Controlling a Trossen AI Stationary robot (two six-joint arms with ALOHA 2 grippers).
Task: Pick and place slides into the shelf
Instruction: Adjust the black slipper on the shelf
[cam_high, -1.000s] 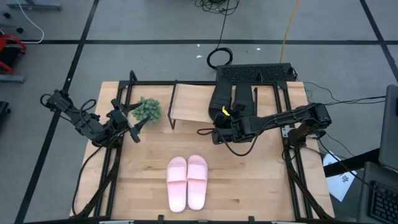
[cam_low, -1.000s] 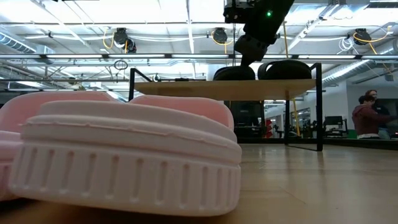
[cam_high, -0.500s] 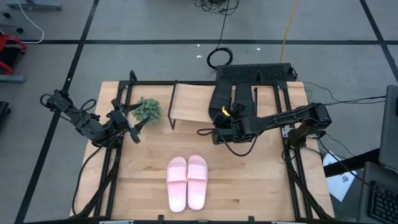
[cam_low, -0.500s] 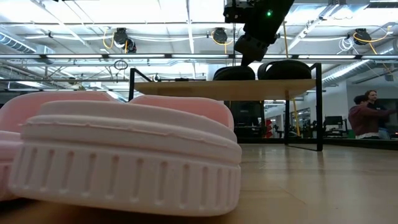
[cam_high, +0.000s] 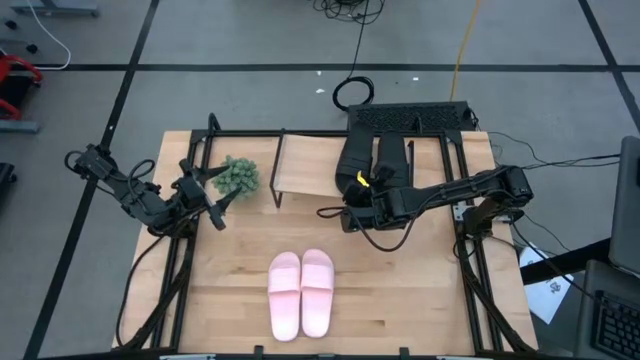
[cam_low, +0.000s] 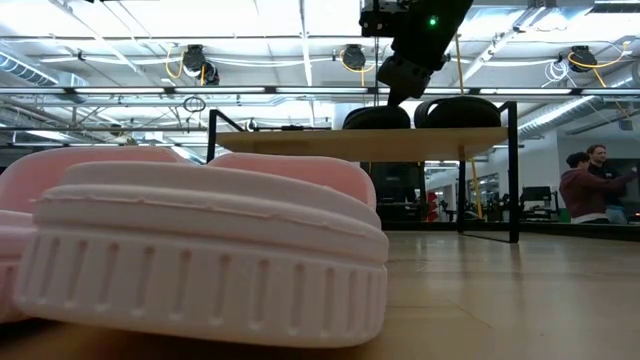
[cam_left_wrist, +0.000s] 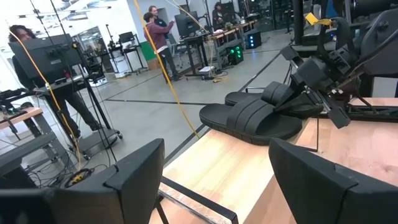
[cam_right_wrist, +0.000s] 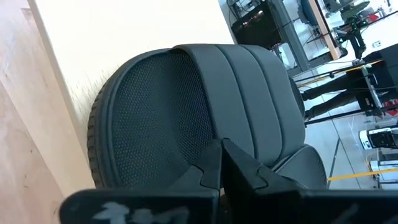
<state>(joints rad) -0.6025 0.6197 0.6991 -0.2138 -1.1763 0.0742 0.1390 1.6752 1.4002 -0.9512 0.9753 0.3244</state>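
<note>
On the shelf at the far side of the table, I see the black pair of slides lying side by side at its right end, soles down on the light wood board. From the low view both black slides sit on top of the board, with the right arm coming down onto the nearer-left one. My right gripper sits at the front edge of the shelf, at the strap of the left black slide. In the right wrist view its fingers look pressed together at the strap's edge of that slide, with no gap between them; I cannot tell whether any of the slide is pinched between them.

The pink pair of slides lies side by side on the table near its front edge, well apart from the shelf, and fills the near side of the low view.

My left gripper waits above the left part of the table, beside a small green plant. Its fingers stand spread apart with nothing between them, pointing across at the black slides and the right arm.

People stand in the room behind the table.
</note>
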